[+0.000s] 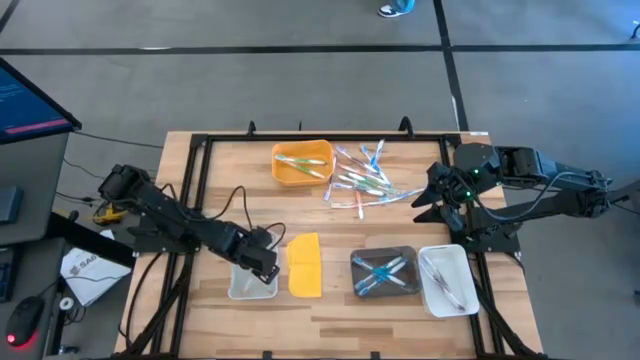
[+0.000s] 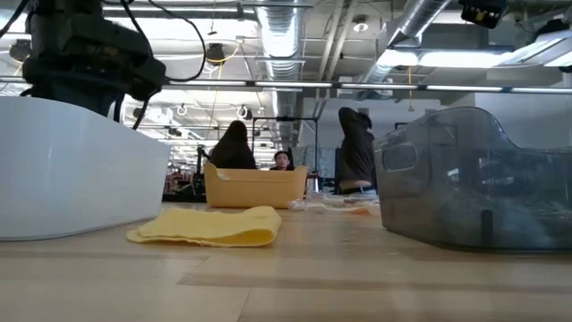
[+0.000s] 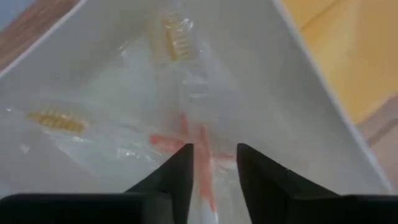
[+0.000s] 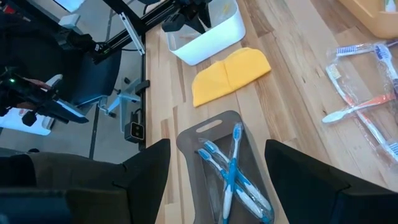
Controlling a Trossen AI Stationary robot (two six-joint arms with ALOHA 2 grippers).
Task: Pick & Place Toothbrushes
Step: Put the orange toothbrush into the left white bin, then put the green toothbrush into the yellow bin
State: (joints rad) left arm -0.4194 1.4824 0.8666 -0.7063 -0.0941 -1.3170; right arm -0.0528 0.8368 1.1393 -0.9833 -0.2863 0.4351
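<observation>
We see the left gripper (image 3: 211,163) lowered into a white tray (image 3: 292,74), fingers a little apart with nothing clamped; wrapped pink toothbrushes (image 3: 189,142) lie just beyond its fingertips on the tray floor. The right gripper (image 4: 217,168) hovers with fingers wide apart off to one side of a grey tray (image 4: 214,127) holding blue toothbrushes (image 4: 233,171). Beyond it, loose toothbrushes (image 1: 362,177) lie piled on the table (image 1: 250,160), near an orange bin (image 1: 303,164).

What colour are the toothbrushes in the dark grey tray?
Blue toothbrushes, in the grey tray; clearest in the right wrist view.
</observation>
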